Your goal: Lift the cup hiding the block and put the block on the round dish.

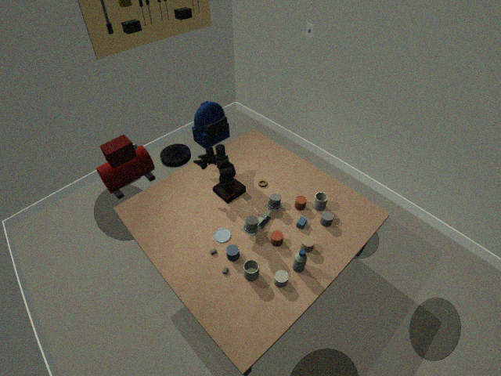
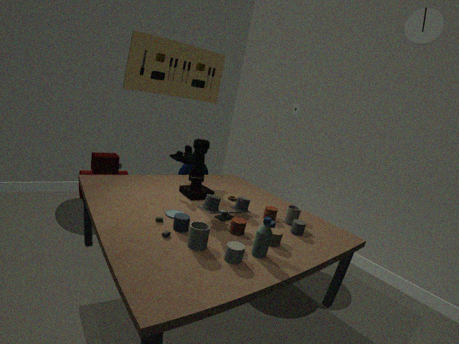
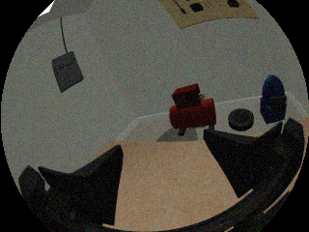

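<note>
Grey cylindrical cups (image 1: 251,223) | flat round dish (image 1: 221,235) | tool (image 3: 164,164) released, empty.

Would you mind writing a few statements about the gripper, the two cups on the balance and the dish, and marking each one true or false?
1. The gripper is open and holds nothing. True.
2. Both grey cups, one and the other, stand on the ends of the balance. True.
3. The arm is reaching over the cups. False: the arm is folded above its base, away from them.
4. A cup sits on the round dish. False: the pale dish is bare.
5. The blue cube lies on the table apart from the balance. True.
</note>
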Controlling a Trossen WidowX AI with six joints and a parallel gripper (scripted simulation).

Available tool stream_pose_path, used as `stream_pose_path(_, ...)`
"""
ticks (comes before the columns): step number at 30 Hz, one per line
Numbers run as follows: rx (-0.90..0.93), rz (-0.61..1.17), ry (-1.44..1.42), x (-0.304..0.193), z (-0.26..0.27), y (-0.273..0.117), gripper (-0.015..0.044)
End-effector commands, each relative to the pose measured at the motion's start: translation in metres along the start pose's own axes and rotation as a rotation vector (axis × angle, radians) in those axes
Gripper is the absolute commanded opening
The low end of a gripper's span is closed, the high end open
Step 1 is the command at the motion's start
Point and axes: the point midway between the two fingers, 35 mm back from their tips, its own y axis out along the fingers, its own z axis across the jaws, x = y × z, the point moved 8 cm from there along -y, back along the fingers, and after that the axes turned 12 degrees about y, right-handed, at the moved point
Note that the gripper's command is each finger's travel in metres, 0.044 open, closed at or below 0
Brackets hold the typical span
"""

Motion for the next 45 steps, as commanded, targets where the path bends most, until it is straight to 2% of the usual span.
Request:
stream_pose_path(1,-0.002,0.0,-0.001,0.0,0.0,0.0,0.0426)
stream_pose_path(2,-0.007,-0.002,-0.003,0.001,-0.001,0.0,0.044)
stream_pose_path(11,-0.123,-0.037,-0.013,0.011,-0.012,-0.007,0.044)
stream_pose_path(20,-0.331,-0.128,0.053,0.03,-0.032,-0.032,0.044)
stream_pose_path(33,-0.746,-0.289,0.102,0.054,-0.055,-0.099,0.044)
stream_pose_path(45,-1.131,-0.428,0.173,0.062,-0.052,-0.17,0.044)
